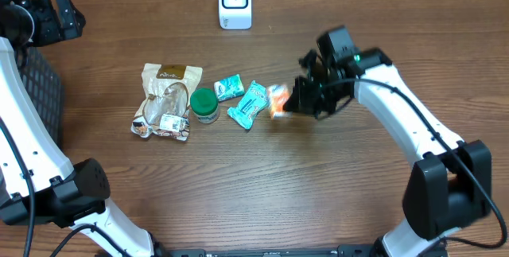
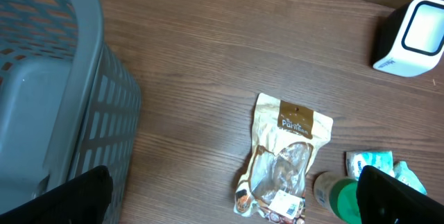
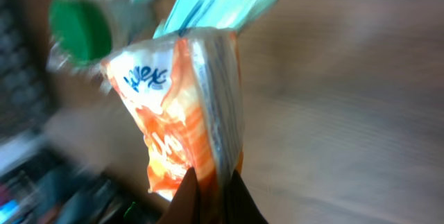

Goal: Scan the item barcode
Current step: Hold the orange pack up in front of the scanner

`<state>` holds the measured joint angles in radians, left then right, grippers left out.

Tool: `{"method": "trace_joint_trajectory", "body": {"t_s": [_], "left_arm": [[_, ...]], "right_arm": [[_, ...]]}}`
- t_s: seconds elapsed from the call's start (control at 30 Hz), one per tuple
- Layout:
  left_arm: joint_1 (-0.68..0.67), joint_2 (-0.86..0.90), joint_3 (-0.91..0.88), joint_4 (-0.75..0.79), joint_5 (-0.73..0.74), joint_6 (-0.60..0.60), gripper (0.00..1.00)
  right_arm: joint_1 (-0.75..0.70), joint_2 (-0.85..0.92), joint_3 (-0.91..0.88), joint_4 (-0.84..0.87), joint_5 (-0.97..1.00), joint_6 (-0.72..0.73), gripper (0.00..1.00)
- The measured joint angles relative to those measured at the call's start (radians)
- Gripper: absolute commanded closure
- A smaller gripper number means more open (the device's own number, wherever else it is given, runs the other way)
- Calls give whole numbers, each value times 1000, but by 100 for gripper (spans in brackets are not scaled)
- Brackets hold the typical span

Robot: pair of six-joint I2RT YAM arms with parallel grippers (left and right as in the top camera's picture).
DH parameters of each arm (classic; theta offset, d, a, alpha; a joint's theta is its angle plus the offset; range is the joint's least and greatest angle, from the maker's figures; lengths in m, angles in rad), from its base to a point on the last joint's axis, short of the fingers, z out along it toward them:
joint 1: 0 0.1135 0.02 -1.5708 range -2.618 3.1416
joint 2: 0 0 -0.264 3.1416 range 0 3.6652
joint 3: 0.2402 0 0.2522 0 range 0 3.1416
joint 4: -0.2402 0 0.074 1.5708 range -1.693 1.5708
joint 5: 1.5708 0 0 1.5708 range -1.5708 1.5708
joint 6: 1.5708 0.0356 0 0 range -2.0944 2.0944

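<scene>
Orange-and-white crinkled plastic packet [image 3: 184, 113] is pinched by one edge between the right gripper [image 3: 211, 191] jaws and extends out beyond the fingertips. Left gripper [image 2: 232, 203] jaws stand spread wide.

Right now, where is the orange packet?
In the overhead view the orange packet is right of centre, pinched in the right gripper, just right of the larger teal packet and below the white scanner.
</scene>
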<state>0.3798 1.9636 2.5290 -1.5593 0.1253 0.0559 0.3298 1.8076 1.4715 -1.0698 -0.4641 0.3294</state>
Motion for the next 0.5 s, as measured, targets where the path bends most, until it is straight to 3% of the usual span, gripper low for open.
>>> {"method": "trace_joint_trajectory", "body": {"t_s": [0.1, 0.23, 0.33, 0.5], "left_arm": [[0, 0, 0, -1, 0, 0, 0], [0, 0, 0, 0, 0, 0, 0], [0, 0, 0, 0, 0, 0, 0], [0, 0, 0, 0, 0, 0, 0]], "right_arm": [[39, 85, 350, -71, 272, 18, 96], [82, 187, 628, -35, 471, -26, 96], [124, 248, 671, 90, 622, -118, 96], [211, 449, 671, 494, 926, -389, 96]]}}
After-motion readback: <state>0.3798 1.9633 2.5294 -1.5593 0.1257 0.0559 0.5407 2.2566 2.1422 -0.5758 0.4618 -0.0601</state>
